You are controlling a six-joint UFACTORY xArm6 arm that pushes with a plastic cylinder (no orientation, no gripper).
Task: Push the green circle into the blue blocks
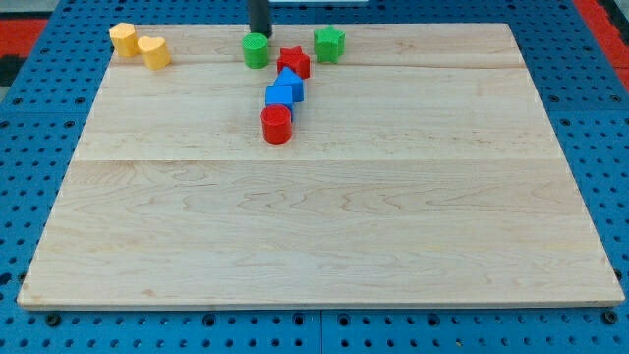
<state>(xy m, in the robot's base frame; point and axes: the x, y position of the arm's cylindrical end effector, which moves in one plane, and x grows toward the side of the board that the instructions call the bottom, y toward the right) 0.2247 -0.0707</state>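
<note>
The green circle [256, 49] sits near the view's top, left of centre. My tip [259, 34] is right behind it, at its top edge, seeming to touch it. Two blue blocks lie down and to the right of the green circle: one blue block [289, 83] and a second blue block [280, 96] just below it, touching each other. A red star [293, 62] sits between the green circle and the blue blocks, touching the upper blue block. A red cylinder [277, 124] touches the lower blue block from below.
A second green block [329, 43], star-shaped, lies right of the red star. Two yellow blocks [124, 37] [154, 52] sit together at the view's top left. The wooden board [314, 236] rests on a blue pegboard.
</note>
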